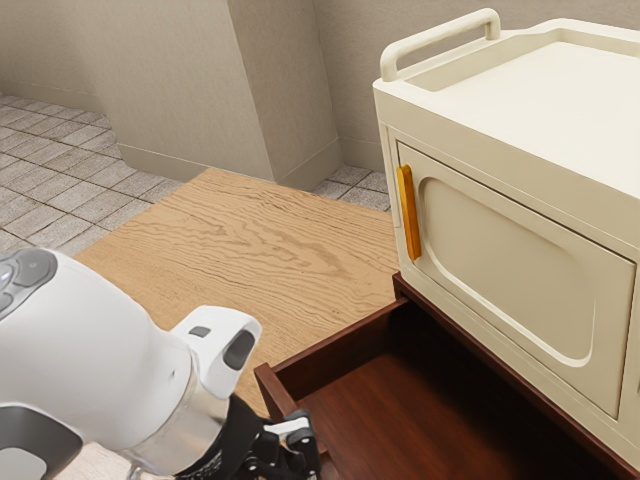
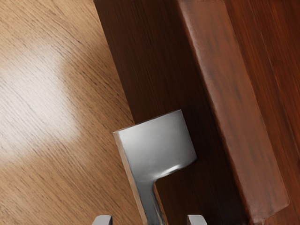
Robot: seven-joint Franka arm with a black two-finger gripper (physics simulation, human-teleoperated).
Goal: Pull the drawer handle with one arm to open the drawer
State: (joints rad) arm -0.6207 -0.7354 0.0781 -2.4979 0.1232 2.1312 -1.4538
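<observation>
My gripper is low in the exterior view, against the outer side of the dark reddish-brown drawer's front panel. The drawer stands pulled out, its inside floor visible below the cream cabinet. In the wrist view, the silver metal handle has a flat square end and a narrow bar, set along the front panel. Fingertips of my gripper stand wide apart on either side of the bar, with gaps between them and it. The rest of the bar is hidden.
A cream cabinet with an orange door handle and a top rail rises above the drawer. A wooden surface spreads in front of and beside the drawer. Behind it are a wall pillar and tiled floor.
</observation>
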